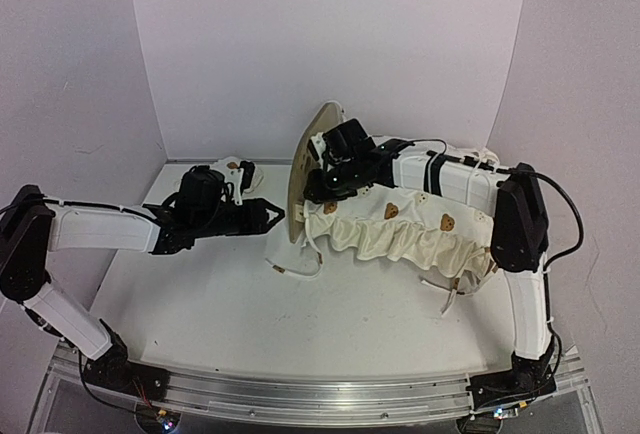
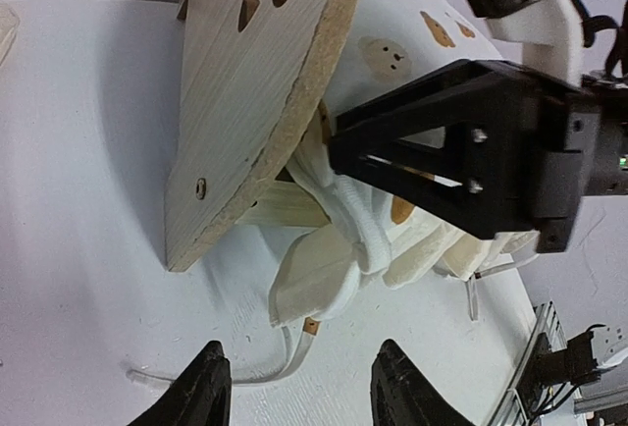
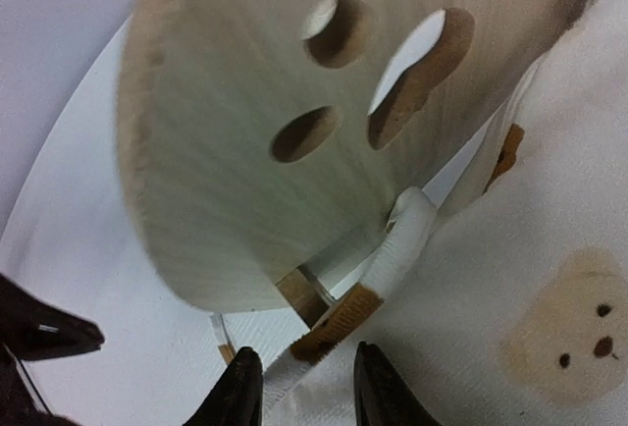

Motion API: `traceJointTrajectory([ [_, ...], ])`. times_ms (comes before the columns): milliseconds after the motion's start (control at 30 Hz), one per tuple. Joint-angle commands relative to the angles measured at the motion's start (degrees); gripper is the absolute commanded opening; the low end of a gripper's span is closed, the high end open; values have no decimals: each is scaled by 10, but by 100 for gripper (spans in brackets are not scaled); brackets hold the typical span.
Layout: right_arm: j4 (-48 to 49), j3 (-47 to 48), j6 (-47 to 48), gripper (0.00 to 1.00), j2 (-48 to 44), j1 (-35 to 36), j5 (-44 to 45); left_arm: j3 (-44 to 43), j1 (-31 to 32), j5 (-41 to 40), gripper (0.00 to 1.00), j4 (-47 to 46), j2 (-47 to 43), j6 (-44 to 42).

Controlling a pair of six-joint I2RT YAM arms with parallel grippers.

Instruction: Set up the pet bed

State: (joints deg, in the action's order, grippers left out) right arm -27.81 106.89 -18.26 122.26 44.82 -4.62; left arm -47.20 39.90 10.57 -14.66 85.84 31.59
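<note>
The left claw (image 2: 299, 352) is open, its two fingers well apart with nothing between them but bare counter (image 1: 250, 304) and a loose strap; it points at the end board of the pet bed (image 1: 300, 166) without touching it. The right claw (image 3: 304, 350) is narrowed around a white tie (image 3: 397, 244) with a brown tip, which lies between its fingers; whether it is actually pinched cannot be told. The pet bed sits on the right half of the counter, under the right arm. Its rounded plywood end board, with paw-print cutouts, stands up and leans slightly, its broad face toward the left arm. The bed's long axis runs from that board toward the right. The bear-print cushion (image 1: 400, 234) lies over the frame, ruffle hanging on the near side. A small pillow (image 1: 232, 167) lies behind the left claw.
</note>
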Motion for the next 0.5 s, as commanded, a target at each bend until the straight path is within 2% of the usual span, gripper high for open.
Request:
traceJointTrajectory([
  [0,64,28,-28,21,20,-3,39,4,-3,10,50,-29,-28,7],
  [100,94,30,-18,0,36,-5,81,9,-3,9,50,-29,-30,7],
  [233,129,49,58,0,79,-19,105,9,-3,13,48,-29,-34,11],
  [300,143,62,100,0,100,-26,74,11,-3,14,46,-30,-39,15],
  [433,93,95,129,0,113,-31,50,15,-2,15,45,-30,-46,19],
  [467,69,101,124,3,110,-33,30,17,-2,13,44,-30,-47,19],
])
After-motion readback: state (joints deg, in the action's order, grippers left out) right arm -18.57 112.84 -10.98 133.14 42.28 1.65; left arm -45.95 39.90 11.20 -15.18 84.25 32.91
